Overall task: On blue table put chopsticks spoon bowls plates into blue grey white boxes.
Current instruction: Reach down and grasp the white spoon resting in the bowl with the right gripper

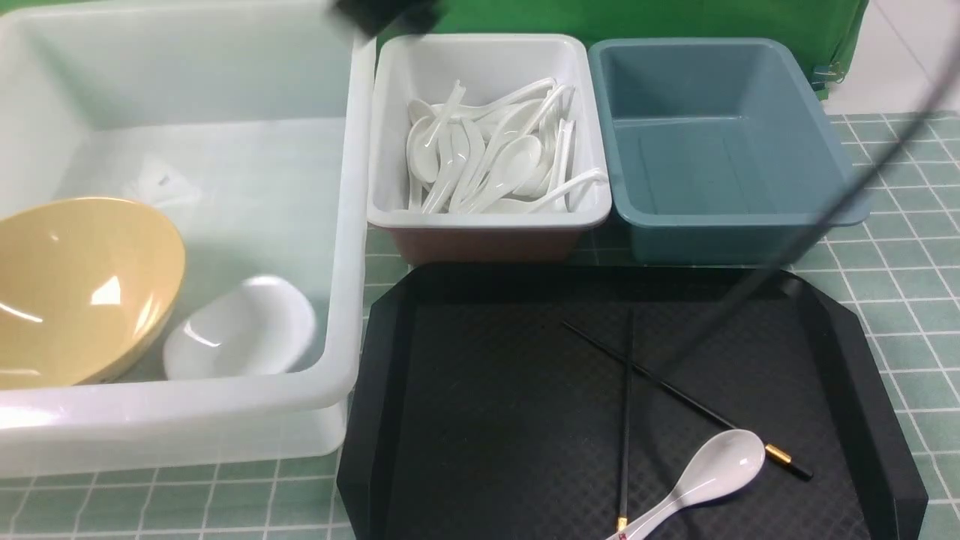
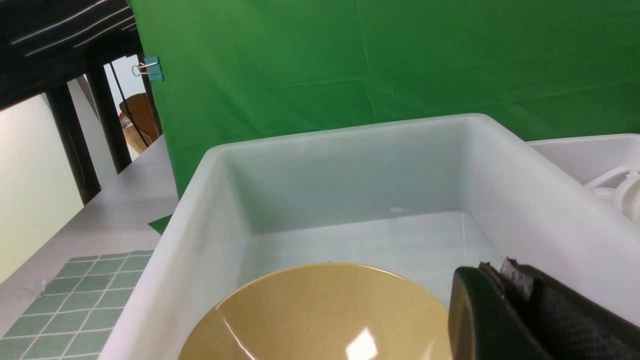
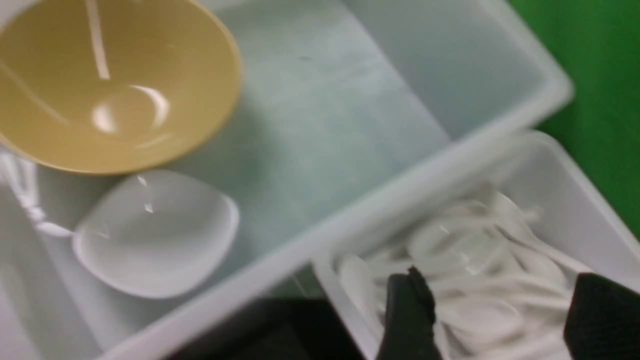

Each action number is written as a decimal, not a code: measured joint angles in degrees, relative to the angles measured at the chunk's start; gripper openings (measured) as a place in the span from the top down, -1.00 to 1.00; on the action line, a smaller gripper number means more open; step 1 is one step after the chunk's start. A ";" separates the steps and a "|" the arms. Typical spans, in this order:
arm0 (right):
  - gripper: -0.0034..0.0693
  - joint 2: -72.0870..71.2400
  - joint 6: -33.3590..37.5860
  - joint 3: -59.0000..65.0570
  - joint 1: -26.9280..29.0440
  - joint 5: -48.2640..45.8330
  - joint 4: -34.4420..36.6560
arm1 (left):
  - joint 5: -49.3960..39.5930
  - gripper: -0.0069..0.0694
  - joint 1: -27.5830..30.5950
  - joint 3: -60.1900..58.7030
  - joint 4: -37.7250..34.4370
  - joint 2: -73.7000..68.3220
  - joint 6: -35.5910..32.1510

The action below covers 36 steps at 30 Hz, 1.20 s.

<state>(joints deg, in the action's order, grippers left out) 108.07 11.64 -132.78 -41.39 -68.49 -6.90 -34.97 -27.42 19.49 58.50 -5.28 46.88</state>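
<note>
Jaws of our right gripper (image 3: 495, 290) stand wide apart above the small white plastic box (image 1: 390, 135) of white spoons (image 1: 487, 157). Our left gripper (image 2: 505, 275), pinched together, hangs over the large translucent plastic bin (image 1: 358, 150) holding a round tan bowl (image 1: 75, 285). At six o'clock from the white box we see two black chopsticks (image 1: 624, 420) and a white soup spoon (image 1: 720, 465) on a black plastic tray (image 1: 487, 412).

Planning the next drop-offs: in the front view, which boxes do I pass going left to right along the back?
large translucent white box, holding a yellow bowl and a small white dish → white box of spoons → blue-grey box
</note>
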 joint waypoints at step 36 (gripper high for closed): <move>-0.34 -13.69 -14.74 79.61 11.15 22.96 1.27 | 3.06 0.81 0.00 -2.39 4.14 0.00 6.32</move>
<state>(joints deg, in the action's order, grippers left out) 94.37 -3.10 -53.17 -30.24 -45.53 -5.63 -31.91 -27.42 17.10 62.65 -5.28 53.20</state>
